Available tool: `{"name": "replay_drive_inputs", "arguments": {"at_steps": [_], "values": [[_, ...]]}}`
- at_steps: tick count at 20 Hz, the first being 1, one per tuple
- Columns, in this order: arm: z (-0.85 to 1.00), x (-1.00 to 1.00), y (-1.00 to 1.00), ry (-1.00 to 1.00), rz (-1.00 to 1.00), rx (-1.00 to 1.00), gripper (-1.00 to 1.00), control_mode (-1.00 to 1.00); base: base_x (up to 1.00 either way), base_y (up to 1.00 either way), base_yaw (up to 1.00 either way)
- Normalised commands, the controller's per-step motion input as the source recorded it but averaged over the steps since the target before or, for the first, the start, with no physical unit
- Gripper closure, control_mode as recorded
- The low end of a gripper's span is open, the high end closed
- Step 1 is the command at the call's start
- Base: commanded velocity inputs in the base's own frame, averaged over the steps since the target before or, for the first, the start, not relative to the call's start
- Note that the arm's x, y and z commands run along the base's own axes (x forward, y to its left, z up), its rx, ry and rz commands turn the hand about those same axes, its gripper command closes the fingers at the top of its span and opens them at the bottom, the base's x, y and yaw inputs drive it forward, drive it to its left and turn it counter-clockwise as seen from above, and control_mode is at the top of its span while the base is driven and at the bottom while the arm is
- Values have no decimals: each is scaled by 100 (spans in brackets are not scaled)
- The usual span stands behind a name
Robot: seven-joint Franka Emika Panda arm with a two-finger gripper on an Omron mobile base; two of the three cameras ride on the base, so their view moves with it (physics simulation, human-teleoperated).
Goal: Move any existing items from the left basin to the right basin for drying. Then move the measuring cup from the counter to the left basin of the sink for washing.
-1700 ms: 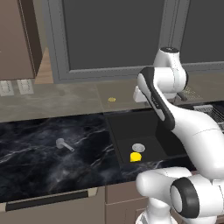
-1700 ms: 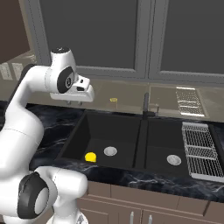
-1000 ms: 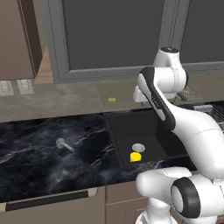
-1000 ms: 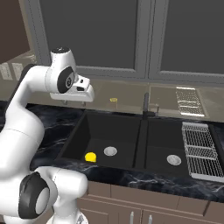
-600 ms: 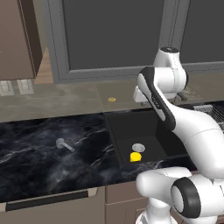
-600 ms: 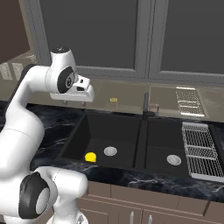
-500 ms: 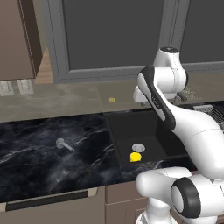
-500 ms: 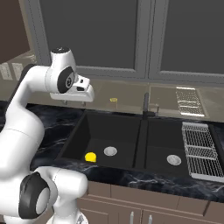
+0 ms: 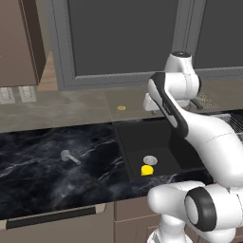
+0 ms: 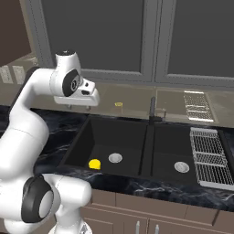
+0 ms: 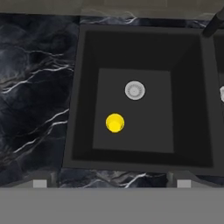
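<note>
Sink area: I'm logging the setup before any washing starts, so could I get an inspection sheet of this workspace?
Surface: black marbled counter around a black double sink with a dark faucet.
Job's things: yellow cup on the left basin floor beside its drain; right basin holds just its drain; measuring cup on the counter left of the sink.
Clutter: wire rack over the right part of the right basin.
Grippers: gripper open, holding nothing, high above the left basin.
Cables: nothing seen.
Surroundings: dark windows, brown cabinet, wall outlets.
</note>
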Motion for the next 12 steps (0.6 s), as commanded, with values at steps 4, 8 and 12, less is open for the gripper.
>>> {"name": "replay_drive_inputs", "arguments": {"at_steps": [4,8,12], "values": [[-26,0,-1,1,0,0,-100,-100,0,0,0],[-30,0,-4,1,0,0,-100,-100,0,0,0],[-28,0,-7,5,0,0,-100,-100,0,0,0]]}}
